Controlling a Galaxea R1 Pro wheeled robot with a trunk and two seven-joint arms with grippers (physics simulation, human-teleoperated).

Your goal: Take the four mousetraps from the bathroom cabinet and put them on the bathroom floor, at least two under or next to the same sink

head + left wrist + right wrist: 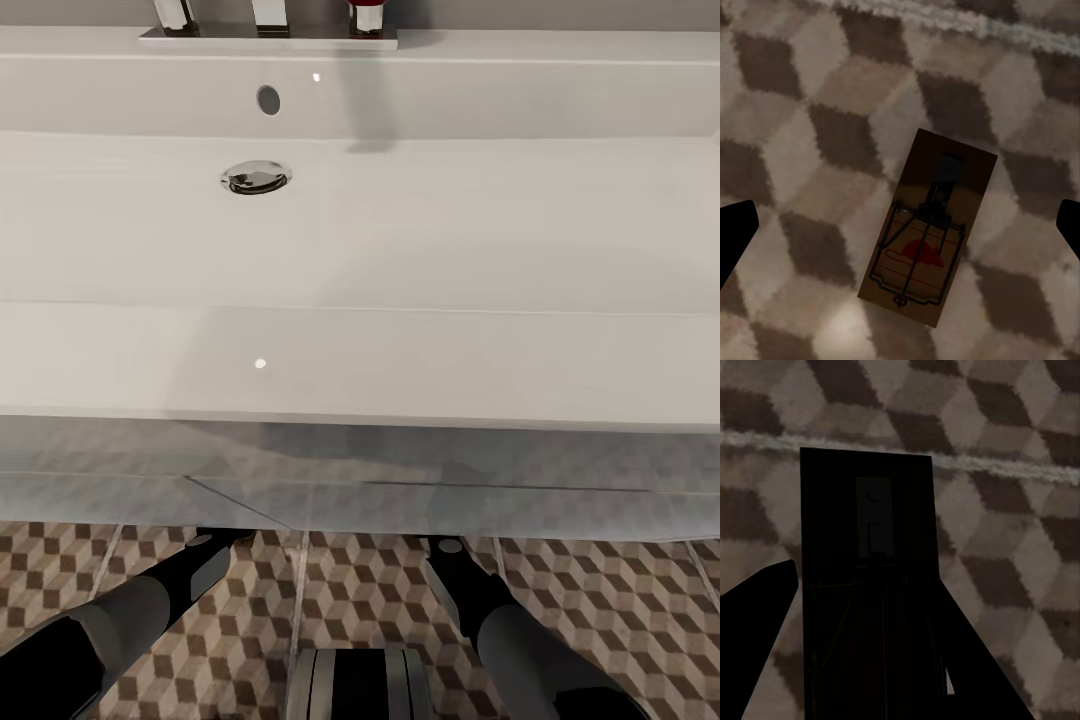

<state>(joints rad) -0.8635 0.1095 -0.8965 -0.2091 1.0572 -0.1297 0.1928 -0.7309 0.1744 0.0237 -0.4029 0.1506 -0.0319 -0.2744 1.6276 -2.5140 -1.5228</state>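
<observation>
The left gripper (pixel 900 229) hangs spread wide above a mousetrap (pixel 928 229) lying flat on the tiled floor (pixel 802 112). The right gripper (pixel 870 660) clasps a second mousetrap (pixel 866 585) just over the tiles — both arms reach beneath the white sink (pixel 360 360).

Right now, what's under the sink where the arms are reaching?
Under the sink the head view shows cube-patterned floor; the basin covers both pincers. The left wrist view shows a mousetrap lying flat on the tiles, the right wrist view another mousetrap.

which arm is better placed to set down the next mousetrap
Right. The right hand has a mousetrap between its fingers above the tiled floor. The left hand is open, its mousetrap lying flat.
</observation>
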